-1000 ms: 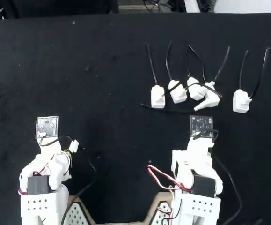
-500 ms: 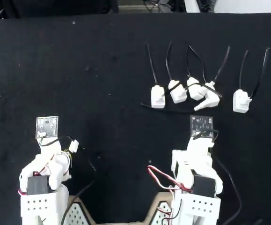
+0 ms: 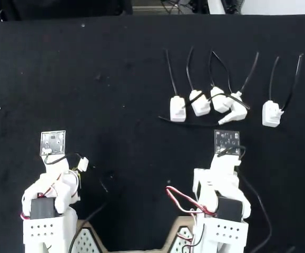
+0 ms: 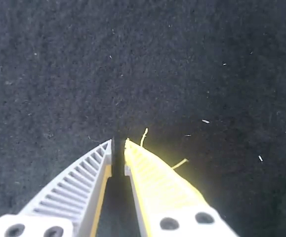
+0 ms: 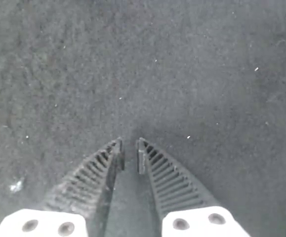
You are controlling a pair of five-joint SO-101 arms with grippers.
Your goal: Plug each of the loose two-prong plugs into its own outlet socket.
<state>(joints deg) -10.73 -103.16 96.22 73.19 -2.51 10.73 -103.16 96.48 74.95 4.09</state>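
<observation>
The black table (image 3: 89, 79) is carrying the left arm (image 3: 52, 190) and right arm (image 3: 220, 184) at its near edge. The left gripper (image 4: 118, 144) and right gripper (image 5: 129, 148) are each holding their jaws nearly together, gripping nothing. Five white two-prong plugs (image 3: 177, 108) are lying in a row on the table's far right part, trailing black cords (image 3: 169, 74). Their prongs are showing too small to make out.

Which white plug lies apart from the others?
The plug at the row's right end; a gap of bare table separates it from the other four, bunched together.

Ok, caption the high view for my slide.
Both arms folded at the black table edge; white corded plugs lie loose ahead.
</observation>
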